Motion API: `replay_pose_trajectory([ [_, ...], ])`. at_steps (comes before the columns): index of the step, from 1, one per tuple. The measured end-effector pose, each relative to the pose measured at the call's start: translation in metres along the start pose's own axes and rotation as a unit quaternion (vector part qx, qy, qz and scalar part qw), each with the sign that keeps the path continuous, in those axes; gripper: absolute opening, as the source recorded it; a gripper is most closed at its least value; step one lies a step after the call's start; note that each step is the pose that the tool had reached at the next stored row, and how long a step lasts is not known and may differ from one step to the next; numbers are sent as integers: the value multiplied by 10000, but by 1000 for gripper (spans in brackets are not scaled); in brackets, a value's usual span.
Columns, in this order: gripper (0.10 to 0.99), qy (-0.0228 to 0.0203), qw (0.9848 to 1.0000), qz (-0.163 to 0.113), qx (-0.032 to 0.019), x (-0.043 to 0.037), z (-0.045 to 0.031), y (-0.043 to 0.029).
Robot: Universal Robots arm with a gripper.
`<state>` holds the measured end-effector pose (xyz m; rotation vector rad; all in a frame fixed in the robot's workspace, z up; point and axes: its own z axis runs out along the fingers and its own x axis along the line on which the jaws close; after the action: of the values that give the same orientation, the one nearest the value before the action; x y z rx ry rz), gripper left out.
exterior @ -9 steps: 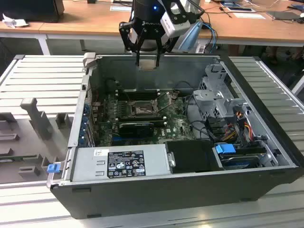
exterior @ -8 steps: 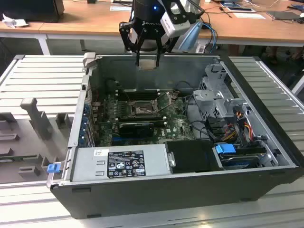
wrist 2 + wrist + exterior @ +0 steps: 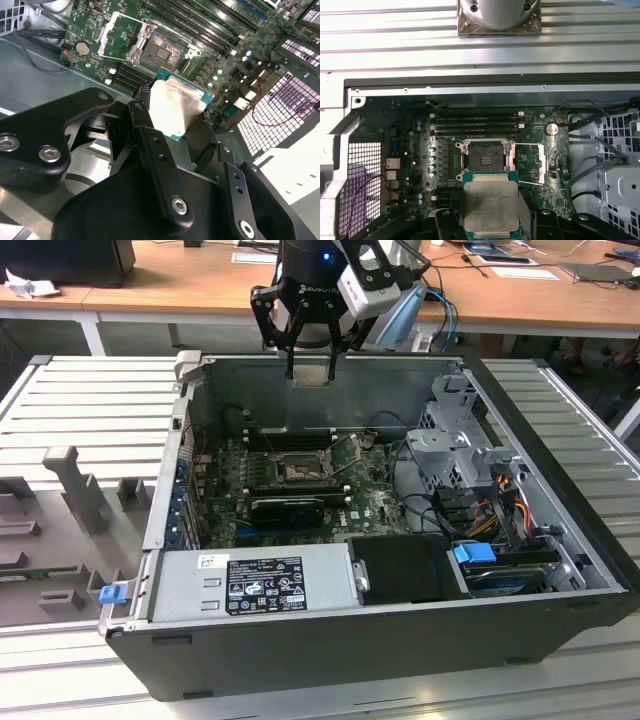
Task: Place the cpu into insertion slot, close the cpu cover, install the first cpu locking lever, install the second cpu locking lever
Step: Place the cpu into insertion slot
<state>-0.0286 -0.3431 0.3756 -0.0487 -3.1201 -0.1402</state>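
One cpu (image 3: pixel 175 107) between the fingers (image 3: pixel 150 145)

Exterior view: set high before the open computer case (image 3: pixel 330 640), facing down and across it toward the wooden desk (image 3: pixel 180 285); far enough back to take in the whole case.
First wrist view: above the case, facing steeply down onto the motherboard (image 3: pixel 410 145) and insertion slot (image 3: pixel 486 156), with the held cpu (image 3: pixel 489 210) close in the foreground.
Second wrist view: just behind the gripper (image 3: pixel 177 112), facing obliquely along its black links toward the board; very near.
Shared: insertion slot, motherboard and cpu, in all three views.
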Motion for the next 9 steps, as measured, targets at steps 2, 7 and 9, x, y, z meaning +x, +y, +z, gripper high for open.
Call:
replay_pose_trajectory([
  [2, 529, -1, 10000, 7, 0, 0, 0, 0],
  [7, 529, -3, 10000, 36, 0, 0, 0, 0],
  [9, 529, -5, 10000, 55, -1, 0, 1, 0],
])
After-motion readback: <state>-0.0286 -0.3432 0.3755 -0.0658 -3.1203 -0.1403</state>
